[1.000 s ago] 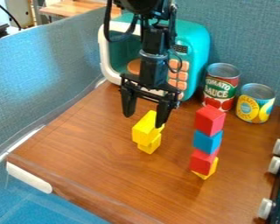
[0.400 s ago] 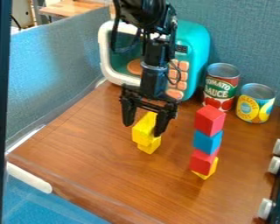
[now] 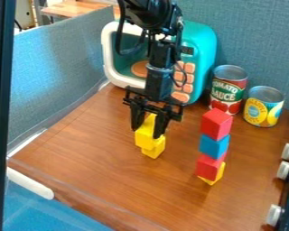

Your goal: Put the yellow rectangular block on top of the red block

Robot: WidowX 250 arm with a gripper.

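Between the pincer's (image 3: pixel 147 133) closed-in fingers was the yellow rectangular block (image 3: pixel 144 137), above a lower yellow block (image 3: pixel 154 150). Rightward of the pincer, the red block (image 3: pixel 216 122) topped a crooked tower (image 3: pixel 214 145), which an off-centre release could topple.

A toy kitchen is indicated by the play microwave (image 3: pixel 202 49) behind the gripper (image 3: pixel 146 132). A lab or office is suggested by fabric partitions (image 3: pixel 255 40) beyond it.
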